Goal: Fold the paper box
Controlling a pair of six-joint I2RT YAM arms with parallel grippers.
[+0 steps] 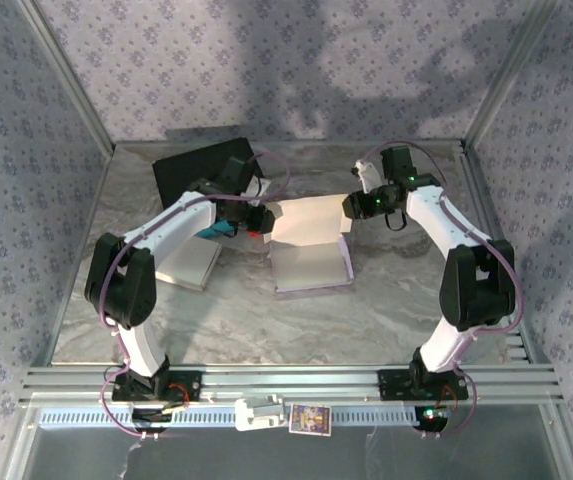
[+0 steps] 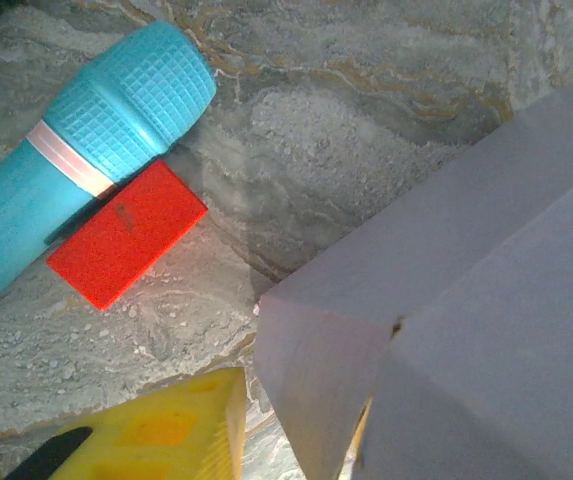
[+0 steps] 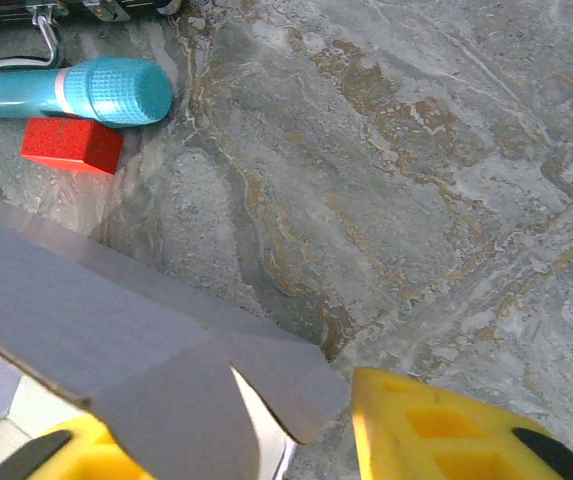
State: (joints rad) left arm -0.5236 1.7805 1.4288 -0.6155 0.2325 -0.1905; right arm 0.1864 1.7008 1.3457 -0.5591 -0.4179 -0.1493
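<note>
The paper box (image 1: 311, 245) lies part-folded in the middle of the marble table, white inside with lavender-grey flaps. My left gripper (image 1: 258, 220) is at its far left corner, my right gripper (image 1: 351, 205) at its far right corner. In the left wrist view the box corner (image 2: 446, 300) stands between the jaws of the left gripper (image 2: 301, 420). A slim gap shows beside the yellow finger (image 2: 166, 435), and the other finger is mostly hidden behind the flap. In the right wrist view a grey flap (image 3: 166, 360) lies between the yellow fingers (image 3: 436, 430) of the right gripper (image 3: 216, 430), short of the right one.
A teal cylinder (image 2: 86, 140) and a red block (image 2: 126, 245) lie just left of the box. A black case (image 1: 201, 165) sits at the back left and a flat white box (image 1: 191, 265) under the left arm. A small card (image 1: 309, 418) rests on the front rail.
</note>
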